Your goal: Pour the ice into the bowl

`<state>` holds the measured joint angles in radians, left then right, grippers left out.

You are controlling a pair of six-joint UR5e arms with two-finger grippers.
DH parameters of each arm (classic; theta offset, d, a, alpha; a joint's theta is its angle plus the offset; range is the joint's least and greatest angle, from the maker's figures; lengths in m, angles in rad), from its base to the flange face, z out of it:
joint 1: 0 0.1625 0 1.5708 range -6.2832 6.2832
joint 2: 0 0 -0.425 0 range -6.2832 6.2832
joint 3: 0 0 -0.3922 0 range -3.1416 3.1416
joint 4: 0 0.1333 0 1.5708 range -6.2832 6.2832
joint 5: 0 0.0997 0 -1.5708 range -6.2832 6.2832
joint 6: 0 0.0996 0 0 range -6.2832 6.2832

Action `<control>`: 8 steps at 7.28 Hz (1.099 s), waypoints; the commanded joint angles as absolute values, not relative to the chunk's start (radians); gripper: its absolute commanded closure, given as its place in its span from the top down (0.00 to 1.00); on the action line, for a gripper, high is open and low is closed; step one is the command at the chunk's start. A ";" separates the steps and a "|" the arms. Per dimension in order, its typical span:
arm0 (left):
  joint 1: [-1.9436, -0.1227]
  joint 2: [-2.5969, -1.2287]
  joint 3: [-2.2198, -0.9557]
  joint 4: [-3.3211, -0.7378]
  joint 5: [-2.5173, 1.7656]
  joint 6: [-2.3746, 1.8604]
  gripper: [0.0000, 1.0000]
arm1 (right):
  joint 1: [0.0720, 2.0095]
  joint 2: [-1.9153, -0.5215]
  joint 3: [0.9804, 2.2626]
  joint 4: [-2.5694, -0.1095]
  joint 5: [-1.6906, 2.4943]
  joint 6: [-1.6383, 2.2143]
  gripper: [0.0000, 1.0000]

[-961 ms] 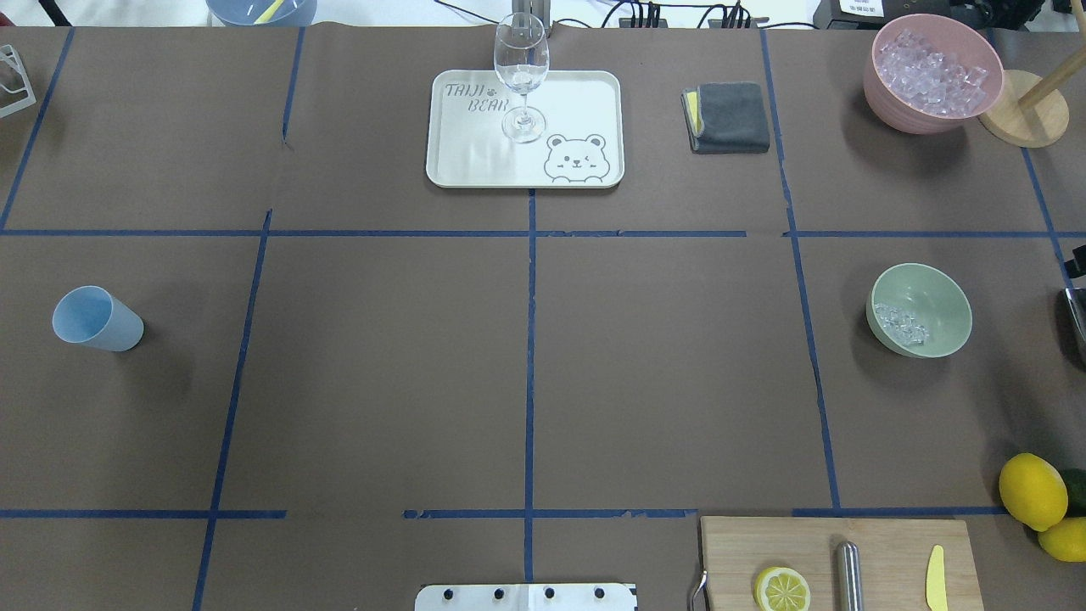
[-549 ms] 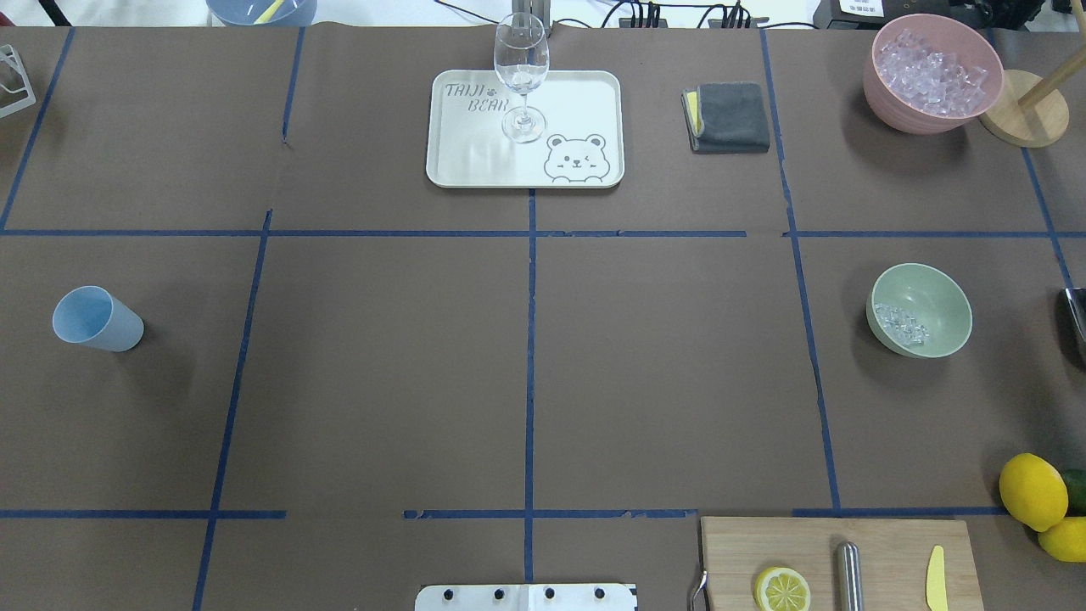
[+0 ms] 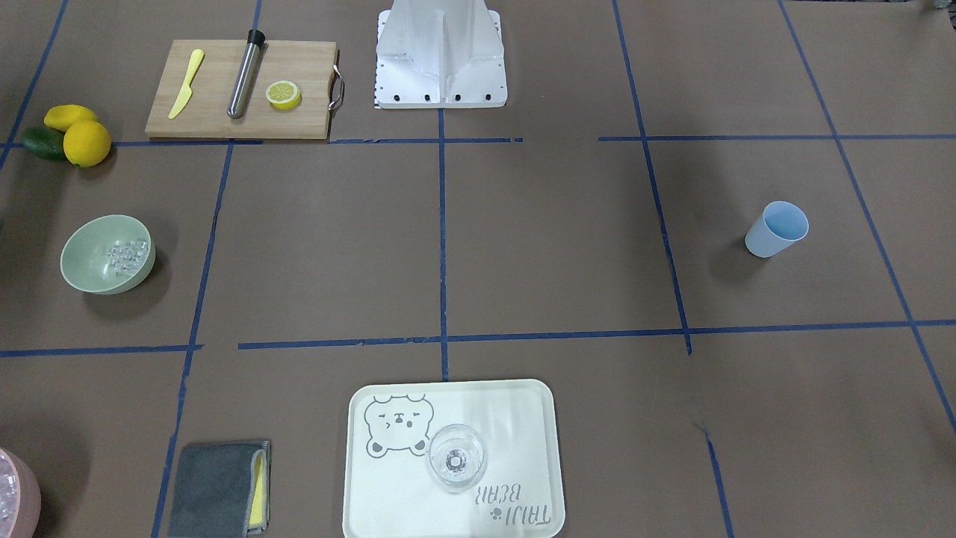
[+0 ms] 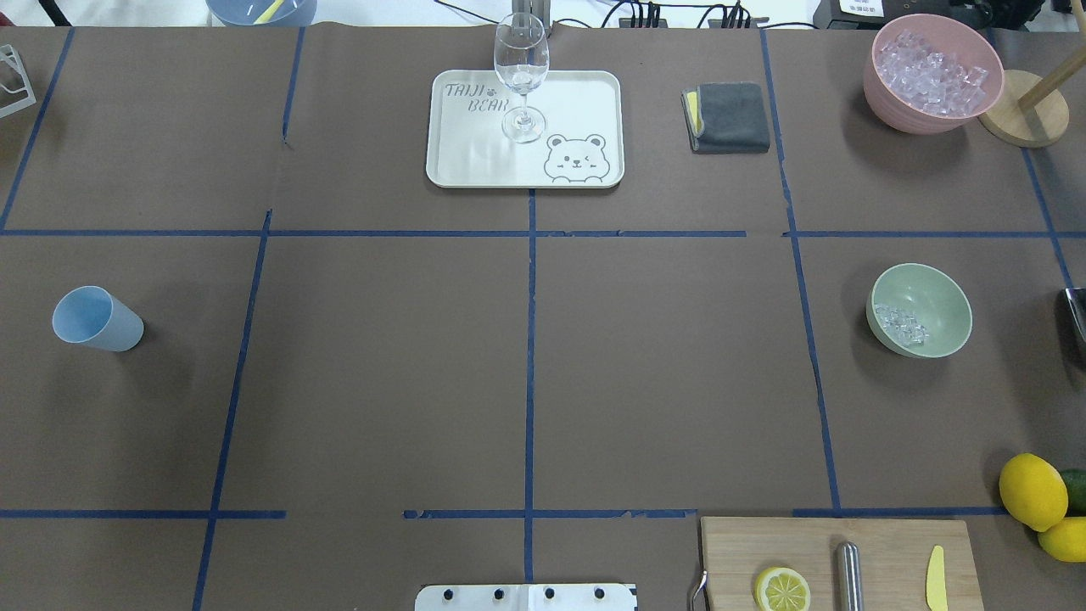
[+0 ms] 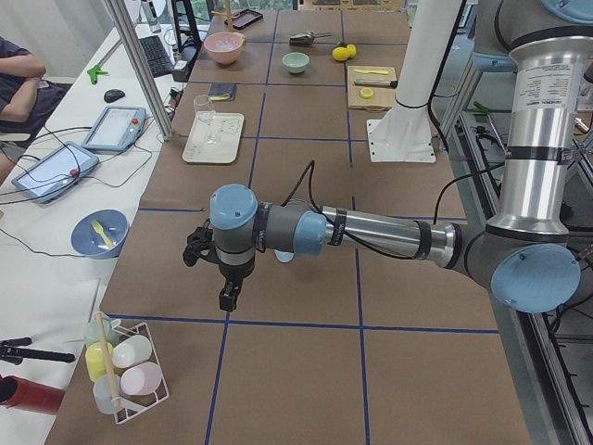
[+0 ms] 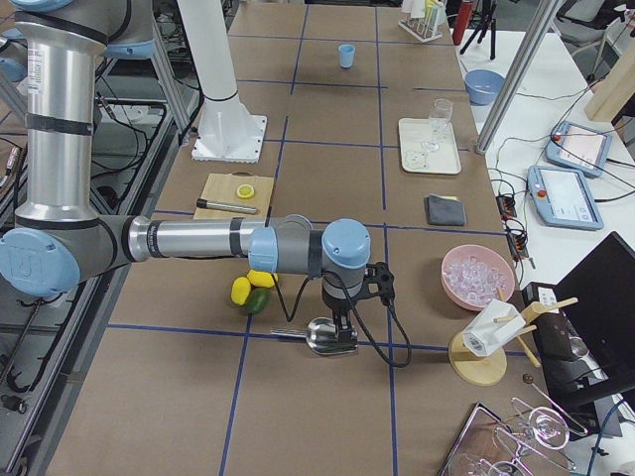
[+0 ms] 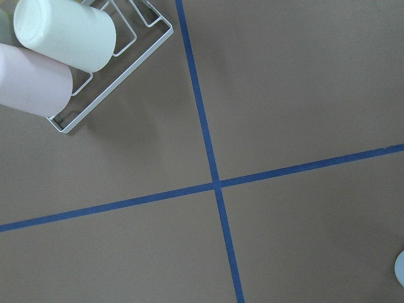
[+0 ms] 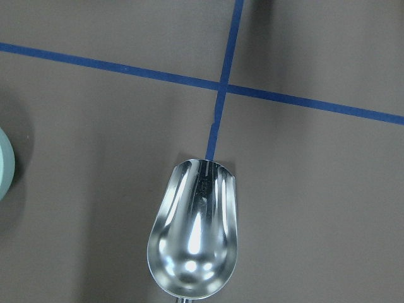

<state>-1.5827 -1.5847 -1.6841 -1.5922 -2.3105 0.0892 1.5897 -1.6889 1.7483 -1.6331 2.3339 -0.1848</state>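
While the ice [image 4: 901,324] sits in the bowl [image 4: 942,295] by the right edge of the surface [image 4: 662,382], both the left hand [image 5: 228,295] and right hand [image 6: 343,333] are open; a careless swing of the scoop [image 8: 193,237] could tip the bowl.

A table [image 4: 382,382] covered in brown paper is marked into squares by blue tape lines [image 4: 530,339]. Close beside the left gripper [image 5: 227,298] a white wire rack [image 5: 130,375] of pastel cups is set, and a pale blue cup [image 4: 95,318] is stood upright near its other side. Near the right gripper [image 6: 342,342] a sage-green bowl [image 4: 937,297], a cluster of lemons [image 4: 1032,490], a pink bowl [image 4: 891,114] and a wooden stand [image 4: 1022,110] are placed. Between the two grippers, a cream bear-printed tray [image 4: 475,153], a folded grey cloth [image 4: 731,117] and a wooden cutting board [image 4: 836,560] are laid.
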 commanded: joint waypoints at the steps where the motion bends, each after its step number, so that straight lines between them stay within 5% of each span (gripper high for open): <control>1: -1.583 -1.549 -1.681 -1.597 -2.312 0.084 1.00 | 1.617 -1.701 1.736 -1.603 2.345 -0.181 1.00; 8: -1.582 -1.549 -1.674 -1.598 -2.312 0.083 1.00 | 1.647 -1.704 1.703 -1.600 2.408 -0.087 1.00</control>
